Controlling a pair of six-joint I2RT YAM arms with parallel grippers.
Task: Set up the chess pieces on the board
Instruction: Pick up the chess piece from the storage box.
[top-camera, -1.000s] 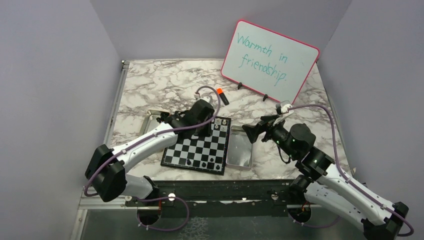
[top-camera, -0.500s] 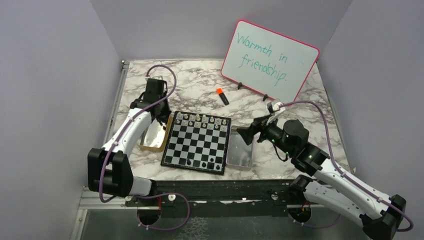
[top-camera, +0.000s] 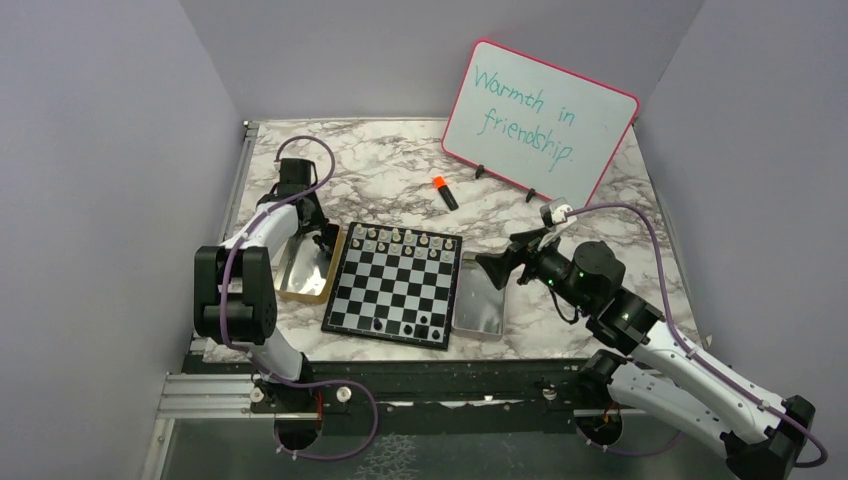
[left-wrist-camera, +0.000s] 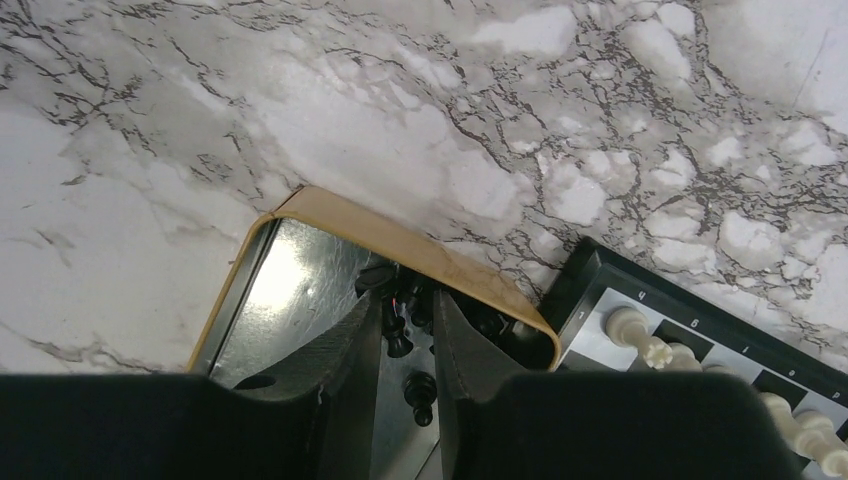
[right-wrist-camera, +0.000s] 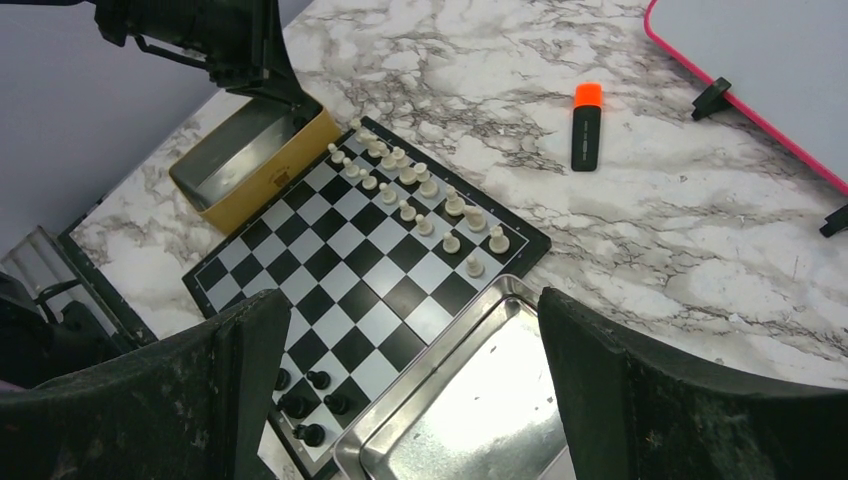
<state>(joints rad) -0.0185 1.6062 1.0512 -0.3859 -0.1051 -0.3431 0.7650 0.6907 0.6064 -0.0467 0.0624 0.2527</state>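
Left hand (left-wrist-camera: 407, 322) moved to gold tray (left-wrist-camera: 400, 238); marble table (top-camera: 380, 170), lavender walls (top-camera: 100, 150).

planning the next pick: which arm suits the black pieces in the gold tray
Left. The left gripper is inside the gold tray, fingers either side of a black piece; the right gripper hangs open over the silver tray.

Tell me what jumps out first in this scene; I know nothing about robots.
Probably the pink-rimmed whiteboard reading "Warmth in friendship." propped at the far right. Next, the board at the centre, with pale chess pieces lined along its far rows and a few black ones at its near edge. To its left, the left gripper hangs inside a gold tray holding black pieces.
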